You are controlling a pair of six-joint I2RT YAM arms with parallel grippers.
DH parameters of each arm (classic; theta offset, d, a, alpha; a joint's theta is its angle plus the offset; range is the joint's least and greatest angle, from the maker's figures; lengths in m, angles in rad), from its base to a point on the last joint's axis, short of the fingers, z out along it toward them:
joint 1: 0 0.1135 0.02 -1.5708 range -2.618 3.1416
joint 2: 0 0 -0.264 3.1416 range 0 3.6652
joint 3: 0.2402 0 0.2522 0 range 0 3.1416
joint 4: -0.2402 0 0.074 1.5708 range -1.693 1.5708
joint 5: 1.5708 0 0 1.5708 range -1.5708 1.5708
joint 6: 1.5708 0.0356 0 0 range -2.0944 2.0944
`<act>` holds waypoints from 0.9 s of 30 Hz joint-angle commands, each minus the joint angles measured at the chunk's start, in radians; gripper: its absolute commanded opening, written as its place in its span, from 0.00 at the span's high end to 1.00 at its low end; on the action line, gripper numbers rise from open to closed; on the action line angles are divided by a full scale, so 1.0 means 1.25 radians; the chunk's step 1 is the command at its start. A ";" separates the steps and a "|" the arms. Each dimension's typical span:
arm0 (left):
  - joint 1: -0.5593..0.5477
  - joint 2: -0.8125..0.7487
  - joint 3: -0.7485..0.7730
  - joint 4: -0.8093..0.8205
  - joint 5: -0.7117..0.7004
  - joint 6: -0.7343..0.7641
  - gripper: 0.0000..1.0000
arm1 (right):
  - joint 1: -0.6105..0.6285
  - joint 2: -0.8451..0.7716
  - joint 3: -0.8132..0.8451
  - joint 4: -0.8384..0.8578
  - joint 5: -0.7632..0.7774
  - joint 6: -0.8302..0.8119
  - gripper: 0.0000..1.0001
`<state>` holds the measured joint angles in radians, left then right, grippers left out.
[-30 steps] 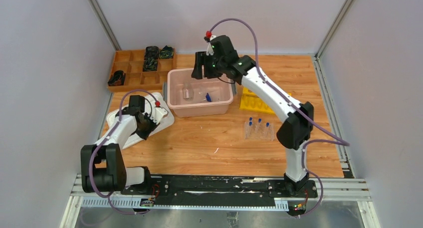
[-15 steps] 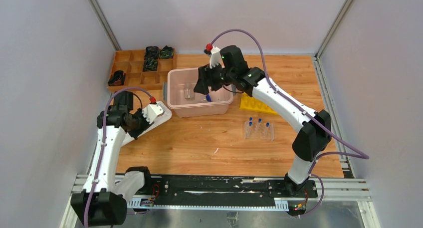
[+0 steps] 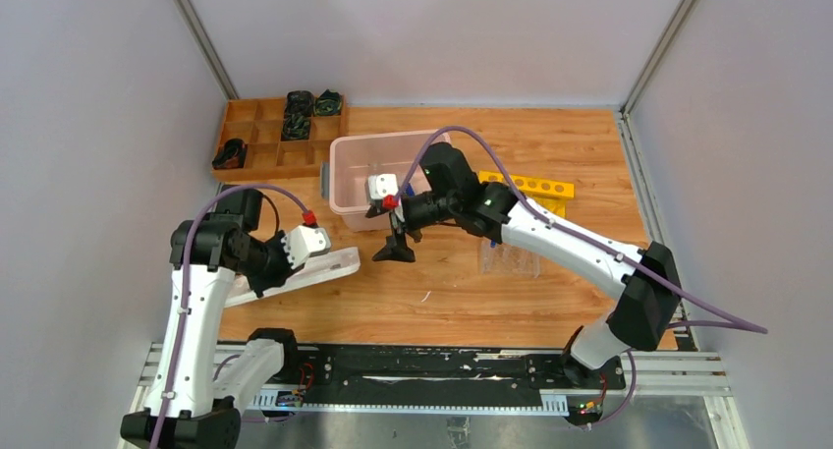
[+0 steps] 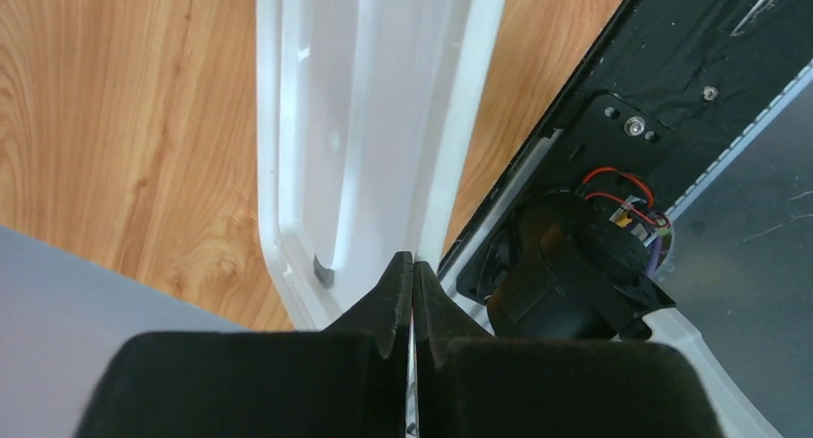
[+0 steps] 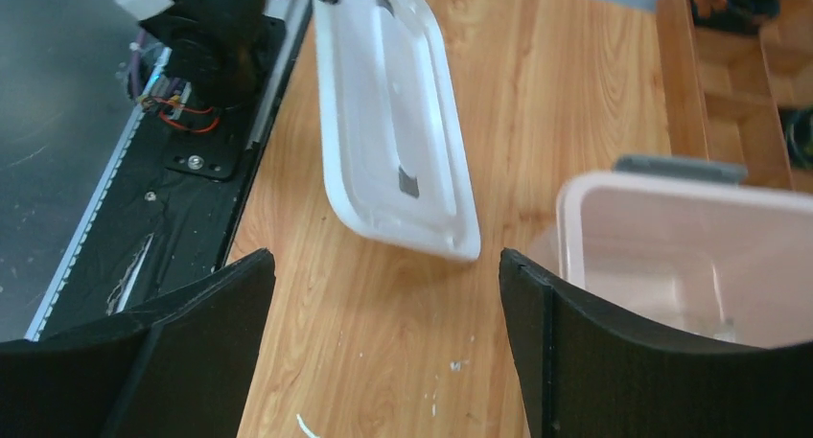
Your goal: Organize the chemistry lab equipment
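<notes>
My left gripper (image 3: 278,269) is shut on the rim of a white lid (image 3: 319,267) and holds it tilted above the table's left side. In the left wrist view the jaws (image 4: 412,265) pinch the lid's edge (image 4: 364,122). My right gripper (image 3: 398,249) is open and empty, well above the wood in front of the pink bin (image 3: 346,164). In the right wrist view its gripper (image 5: 383,361) frames bare wood, with the lid (image 5: 398,141) and the bin (image 5: 671,237) beyond. The clear tube rack (image 3: 516,260) stands right of centre, partly hidden by the right arm. The bin's contents are hidden.
A yellow rack (image 3: 535,186) lies behind the right arm. A wooden compartment tray (image 3: 257,135) with dark items stands at the back left. The black base rail (image 3: 413,361) runs along the near edge. Grey walls close in both sides.
My right arm swung from above the pink bin to the space in front of it. My left arm raised the lid and carried it right and nearer.
</notes>
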<state>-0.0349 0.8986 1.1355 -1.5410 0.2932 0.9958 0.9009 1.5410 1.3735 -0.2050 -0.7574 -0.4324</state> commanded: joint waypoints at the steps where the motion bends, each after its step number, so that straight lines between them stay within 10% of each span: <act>1: -0.020 0.001 0.043 -0.048 0.025 0.011 1.00 | 0.062 -0.012 -0.018 0.009 -0.077 -0.162 0.11; 18: -0.026 0.033 0.027 -0.027 0.023 0.038 0.98 | 0.247 0.112 -0.180 0.144 0.141 -0.188 0.22; 27: -0.025 0.049 0.031 0.075 -0.001 -0.023 0.59 | 0.292 0.235 -0.153 0.126 0.240 -0.254 0.50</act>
<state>-0.0631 0.9634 1.1725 -1.5272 0.3195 1.0111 1.2415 1.7897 1.1408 -0.0883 -0.5373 -0.7177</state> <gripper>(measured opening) 0.336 0.540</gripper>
